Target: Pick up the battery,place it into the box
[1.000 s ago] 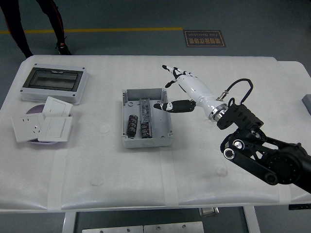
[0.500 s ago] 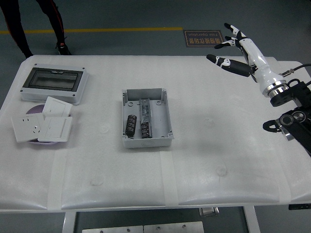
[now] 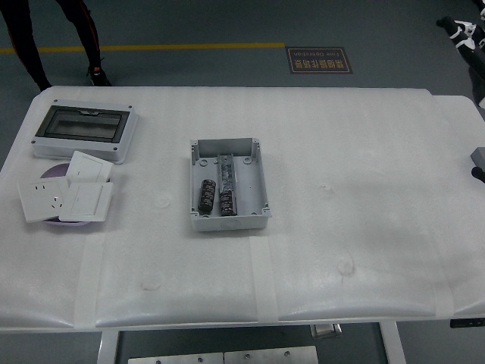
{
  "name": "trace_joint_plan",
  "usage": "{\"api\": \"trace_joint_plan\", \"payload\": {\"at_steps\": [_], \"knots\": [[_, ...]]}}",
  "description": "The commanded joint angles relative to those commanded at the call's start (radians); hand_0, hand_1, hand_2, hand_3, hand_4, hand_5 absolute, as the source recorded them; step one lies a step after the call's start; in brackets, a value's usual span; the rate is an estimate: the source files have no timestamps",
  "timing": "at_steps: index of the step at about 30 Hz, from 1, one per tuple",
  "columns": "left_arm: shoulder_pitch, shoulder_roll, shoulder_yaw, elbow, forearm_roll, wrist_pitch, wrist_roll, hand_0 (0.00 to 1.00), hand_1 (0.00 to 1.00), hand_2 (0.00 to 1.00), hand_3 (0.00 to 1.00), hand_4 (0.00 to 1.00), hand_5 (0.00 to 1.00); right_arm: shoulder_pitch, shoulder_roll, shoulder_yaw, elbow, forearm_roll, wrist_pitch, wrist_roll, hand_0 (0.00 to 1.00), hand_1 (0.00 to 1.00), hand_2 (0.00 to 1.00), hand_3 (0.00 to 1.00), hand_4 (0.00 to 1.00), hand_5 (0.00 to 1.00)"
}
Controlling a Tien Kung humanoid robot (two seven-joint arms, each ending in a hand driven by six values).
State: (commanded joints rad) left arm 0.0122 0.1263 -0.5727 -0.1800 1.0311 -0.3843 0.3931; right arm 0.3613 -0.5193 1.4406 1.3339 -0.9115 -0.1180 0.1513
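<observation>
Inside the open grey rectangular plastic box, left of its central rail, lies the dark cylindrical battery, apparently placed already; right hand barely visible far up-right of box, finger state unclear | left hand unseen | white tabletop carries box

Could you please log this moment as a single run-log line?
battery: lying in box, left compartment | right hand: top-right frame edge, off the table, holds nothing visible | left hand: out of view

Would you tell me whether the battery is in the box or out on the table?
In the box. The dark battery lies in the left part of the open grey box, beside its central rail; no hand is near it.
</observation>
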Motion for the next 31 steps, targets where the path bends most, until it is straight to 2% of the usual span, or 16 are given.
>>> {"api": "trace_joint_plan", "payload": {"at_steps": [6, 13, 24, 27, 31], "knots": [[0.001, 0.001, 0.006, 0.0, -0.008, -0.002, 0.005, 0.727, 0.705, 0.443, 0.507, 0.267, 0.002, -0.013, 0.004, 0.04, 0.005, 0.044, 0.007, 0.01, 0.973, 0.838, 0.9, 0.998, 0.952, 0.482], [0.004, -0.003, 0.016, 0.0, -0.013, -0.006, 0.009, 0.727, 0.705, 0.449, 0.509, 0.272, 0.002, -0.011, 0.005, 0.042, 0.007, 0.164, 0.032, 0.039, 0.972, 0.834, 0.897, 0.998, 0.95, 0.486], [0.004, 0.002, 0.021, 0.0, -0.012, -0.004, 0.005, 0.728, 0.706, 0.453, 0.51, 0.274, 0.002, 0.007, -0.001, 0.02, -0.004, 0.211, 0.038, 0.064, 0.966, 0.814, 0.881, 0.996, 0.921, 0.443], [0.005, 0.0, 0.031, 0.0, -0.021, -0.003, 0.003, 0.728, 0.706, 0.453, 0.51, 0.274, 0.002, 0.002, -0.002, 0.021, -0.017, 0.298, 0.093, 0.075, 0.966, 0.814, 0.881, 0.996, 0.921, 0.443], [0.006, -0.005, 0.036, 0.0, -0.029, -0.003, 0.004, 0.728, 0.706, 0.453, 0.51, 0.274, 0.002, -0.004, 0.003, 0.002, -0.015, 0.45, 0.227, 0.017, 0.966, 0.814, 0.881, 0.996, 0.921, 0.443]]}}
